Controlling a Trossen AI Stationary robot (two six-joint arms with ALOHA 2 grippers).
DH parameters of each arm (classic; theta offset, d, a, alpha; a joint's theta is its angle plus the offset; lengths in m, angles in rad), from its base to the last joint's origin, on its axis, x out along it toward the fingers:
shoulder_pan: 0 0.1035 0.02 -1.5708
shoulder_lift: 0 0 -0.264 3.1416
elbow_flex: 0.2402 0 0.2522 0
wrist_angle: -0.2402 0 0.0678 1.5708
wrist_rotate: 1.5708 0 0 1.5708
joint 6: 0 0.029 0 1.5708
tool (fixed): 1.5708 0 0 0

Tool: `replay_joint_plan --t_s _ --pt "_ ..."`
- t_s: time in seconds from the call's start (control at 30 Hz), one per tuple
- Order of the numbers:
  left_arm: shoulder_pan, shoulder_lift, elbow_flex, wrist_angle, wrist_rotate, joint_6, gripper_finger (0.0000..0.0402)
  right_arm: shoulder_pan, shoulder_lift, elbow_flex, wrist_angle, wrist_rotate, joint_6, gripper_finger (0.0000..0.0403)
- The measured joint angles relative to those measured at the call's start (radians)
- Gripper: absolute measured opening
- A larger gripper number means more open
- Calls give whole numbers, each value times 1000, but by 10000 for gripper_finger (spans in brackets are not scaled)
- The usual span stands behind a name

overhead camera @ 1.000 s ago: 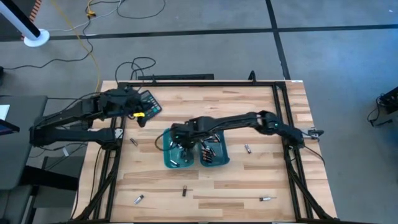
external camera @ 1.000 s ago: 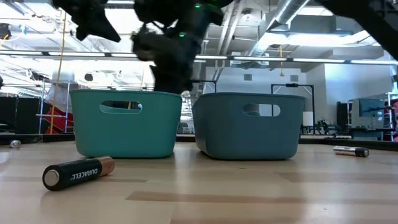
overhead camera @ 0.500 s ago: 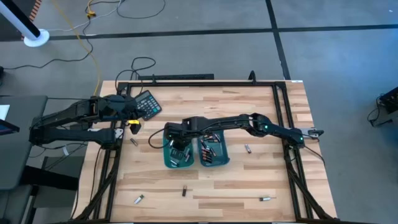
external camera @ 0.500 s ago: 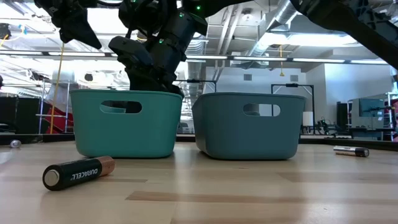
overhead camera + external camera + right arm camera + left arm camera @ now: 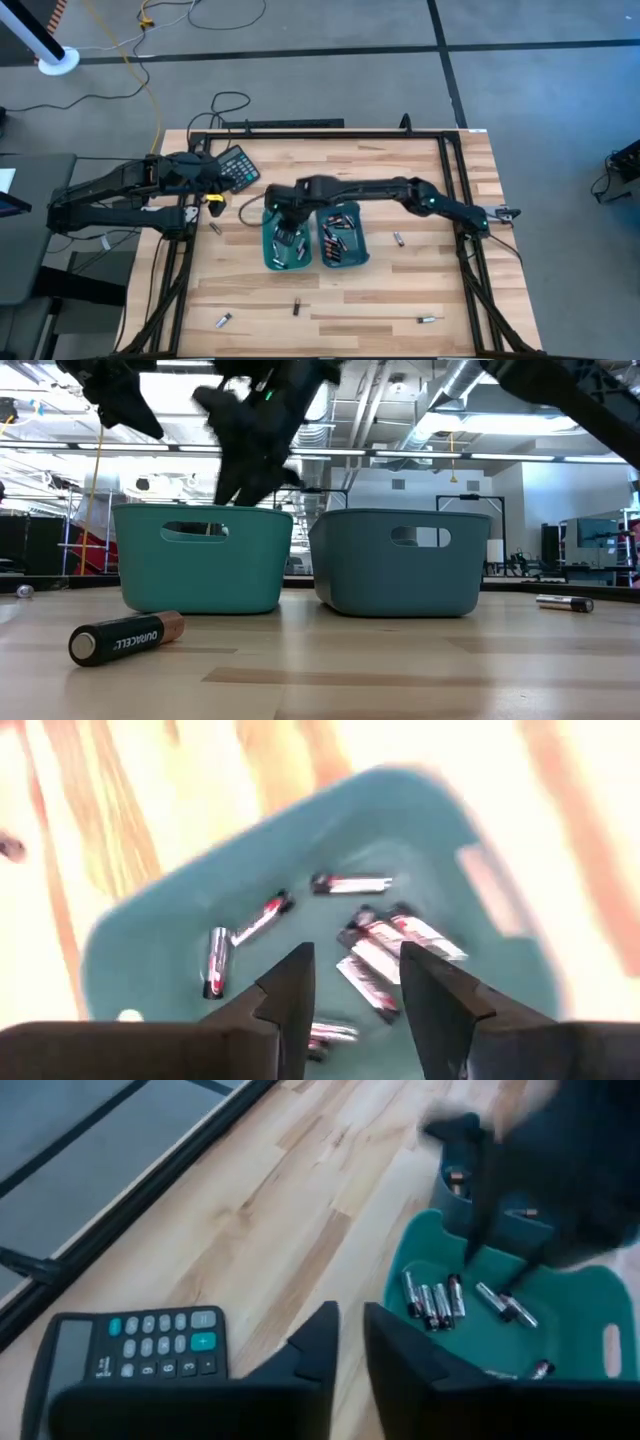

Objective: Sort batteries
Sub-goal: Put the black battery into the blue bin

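Two teal bins stand side by side mid-table: the left bin (image 5: 272, 255) holds several silvery batteries (image 5: 375, 945), and the right bin (image 5: 358, 250) holds dark, copper-ended batteries (image 5: 336, 240). My right gripper (image 5: 357, 960) hangs open over the left bin (image 5: 150, 910) with nothing between its fingers. My left gripper (image 5: 348, 1320) hovers at the table's left beside the black calculator (image 5: 130, 1345). Only a narrow gap shows between its fingers, and nothing is in it. Loose batteries lie on the wood, among them a dark copper-ended one (image 5: 125, 637).
Loose batteries lie left of the bins (image 5: 214, 228), right of them (image 5: 398, 239) and near the front edge (image 5: 223, 320), (image 5: 296, 308), (image 5: 430, 320). The calculator (image 5: 240, 166) lies at the far left. A black frame rail (image 5: 320, 134) borders the table.
My right gripper has risen out of the left bin and now hangs above its rim. My left gripper has drawn back from over the calculator toward the table's left edge, and more of the calculator shows.
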Motion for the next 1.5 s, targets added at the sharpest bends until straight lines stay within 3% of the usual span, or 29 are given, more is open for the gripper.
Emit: replay_joint_plan --t_s 0.23,0.4,0.53,0.77,1.0,1.27,1.5 --pt "0 24 0 0 4 48 124 15 -147 0 -226 179 10 144" --pt "-1 35 0 -50 6 81 135 105 -264 -30 -373 275 48 129" --pt "-1 37 0 -108 14 130 127 193 -394 -203 -394 337 180 123" --pt "-8 81 0 -229 86 143 122 372 -720 -696 -275 426 680 122" --pt "-37 315 0 -333 107 250 123 564 -954 -1086 7 548 1130 122" --pt "-84 601 -1 -409 99 358 123 621 -981 -1193 61 572 1283 122" --pt "-85 641 -119 -310 97 373 123 619 -981 -1196 75 572 1275 122"
